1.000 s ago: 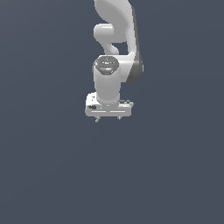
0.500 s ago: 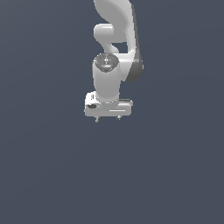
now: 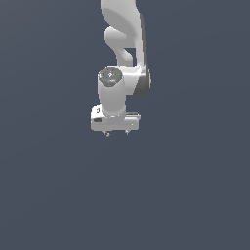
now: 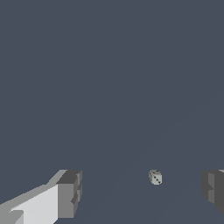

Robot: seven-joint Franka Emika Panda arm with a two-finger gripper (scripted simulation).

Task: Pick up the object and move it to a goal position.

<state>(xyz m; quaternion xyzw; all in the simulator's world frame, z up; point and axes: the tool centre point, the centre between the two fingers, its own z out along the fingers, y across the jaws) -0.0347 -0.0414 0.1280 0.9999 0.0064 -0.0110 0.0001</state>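
A small white die with dark dots [image 4: 155, 177] lies on the grey surface. It shows in the wrist view, between my two fingers and nearer to one of them. It is tiny but visible in the exterior view. My gripper [image 3: 116, 134] points down from the white arm in the exterior view, with two short fingertips [image 3: 107, 133] apart. In the wrist view the gripper [image 4: 142, 192] is open and empty, its grey pads [image 4: 70, 192] wide apart. I cannot tell how high the gripper is above the die.
A plain dark grey surface [image 3: 195, 195] fills both views. The white arm [image 3: 124, 44] rises to the top edge of the exterior view.
The gripper has moved slightly toward the exterior view's left and a little lower. The fingers stay open.
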